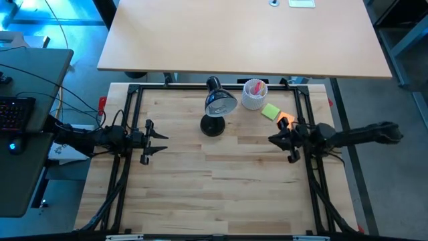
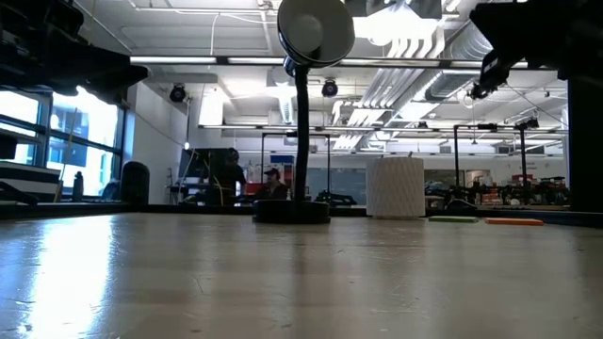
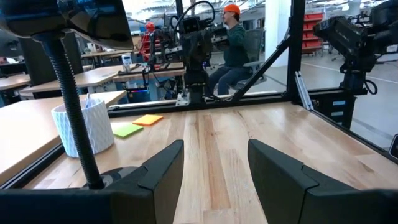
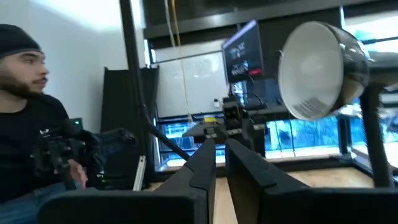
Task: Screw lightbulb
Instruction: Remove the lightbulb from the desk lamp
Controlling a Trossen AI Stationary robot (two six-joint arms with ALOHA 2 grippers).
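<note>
Task not begun: no lightbulb in either gripper

The lightbulb could not be made out in any view; the lamp (image 1: 215,110) shade looked empty. The left gripper (image 1: 155,141) hung spread at the table's (image 1: 221,194) left edge, the right gripper (image 1: 281,139) nearly pinched, empty, beside the ribbed cup (image 1: 254,94). Wide bare boards lay between them

Lightbulb not discernible in any view. Contents of white ribbed cup (image 1: 254,94), upper centre of high view: pinkish, too small to identify. Low view: lamp head (image 2: 316,30) cropped by top edge; both arms only dark blurs in upper corners. Right wrist view: lamp stem (image 4: 377,134) cut off at right edge.
</note>
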